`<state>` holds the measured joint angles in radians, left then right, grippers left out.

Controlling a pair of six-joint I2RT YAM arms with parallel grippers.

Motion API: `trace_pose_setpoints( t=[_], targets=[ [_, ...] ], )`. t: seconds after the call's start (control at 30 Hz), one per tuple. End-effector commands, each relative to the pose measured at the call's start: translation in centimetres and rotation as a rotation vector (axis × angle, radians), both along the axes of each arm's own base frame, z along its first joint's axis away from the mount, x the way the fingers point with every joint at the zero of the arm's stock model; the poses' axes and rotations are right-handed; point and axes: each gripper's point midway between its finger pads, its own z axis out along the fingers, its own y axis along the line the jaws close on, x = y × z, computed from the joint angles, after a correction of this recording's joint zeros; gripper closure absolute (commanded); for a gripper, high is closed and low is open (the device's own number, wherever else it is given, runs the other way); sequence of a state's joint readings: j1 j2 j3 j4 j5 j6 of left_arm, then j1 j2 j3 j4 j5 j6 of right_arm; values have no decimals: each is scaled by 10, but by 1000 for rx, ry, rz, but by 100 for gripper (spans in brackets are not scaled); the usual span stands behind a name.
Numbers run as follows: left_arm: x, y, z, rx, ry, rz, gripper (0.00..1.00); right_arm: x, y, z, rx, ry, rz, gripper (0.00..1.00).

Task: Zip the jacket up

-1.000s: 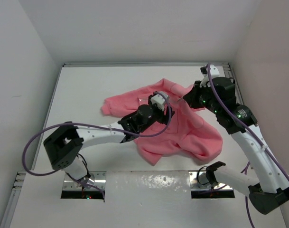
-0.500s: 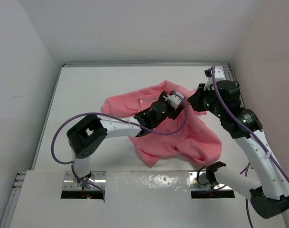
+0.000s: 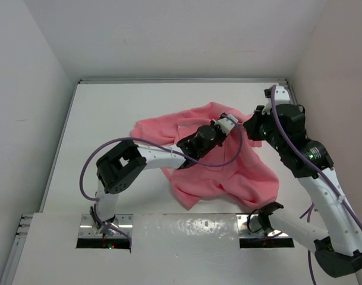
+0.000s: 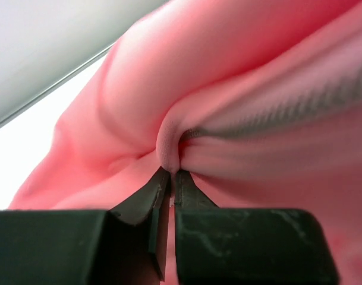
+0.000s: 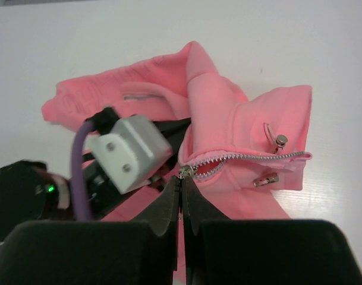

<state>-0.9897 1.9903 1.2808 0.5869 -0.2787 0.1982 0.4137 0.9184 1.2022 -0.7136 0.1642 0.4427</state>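
Note:
The salmon-pink jacket point(image 3: 228, 172) lies crumpled on the white table, right of centre. My left gripper point(image 3: 231, 123) reaches across it and is shut on a fold of fleece point(image 4: 170, 151) right beside the pale zipper teeth point(image 4: 299, 110). My right gripper point(image 3: 248, 127) sits just right of the left one, nearly touching it. In the right wrist view it point(image 5: 183, 177) is shut on the metal zipper pull point(image 5: 186, 170). From there the zipper teeth point(image 5: 252, 156) run right toward the jacket's edge, slightly parted near the slider. Two metal snaps point(image 5: 281, 140) show nearby.
The left arm point(image 3: 163, 157) and its purple cable point(image 3: 228, 160) stretch over the jacket's left half. White walls enclose the table on the left, back and right; a raised rail point(image 3: 181, 80) runs along the back edge. The left wrist camera housing point(image 5: 128, 153) sits close to my right fingers.
My left gripper travelled right across the jacket toward the right gripper and closed on a fold by the zipper. The right gripper shifted slightly right, still shut, drawing the jacket's top edge along.

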Motion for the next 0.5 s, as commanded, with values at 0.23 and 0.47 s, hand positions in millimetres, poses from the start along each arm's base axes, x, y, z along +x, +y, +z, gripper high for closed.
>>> trace_pose_setpoints(
  t=[0.23,0.47],
  targets=[
    [8,199,14,-110,51,426,100,39,-9,8,7,-115,-128,100],
    [-54,249,42,-321,130,417,100,62,60,25,212,-80,98,100]
  ],
)
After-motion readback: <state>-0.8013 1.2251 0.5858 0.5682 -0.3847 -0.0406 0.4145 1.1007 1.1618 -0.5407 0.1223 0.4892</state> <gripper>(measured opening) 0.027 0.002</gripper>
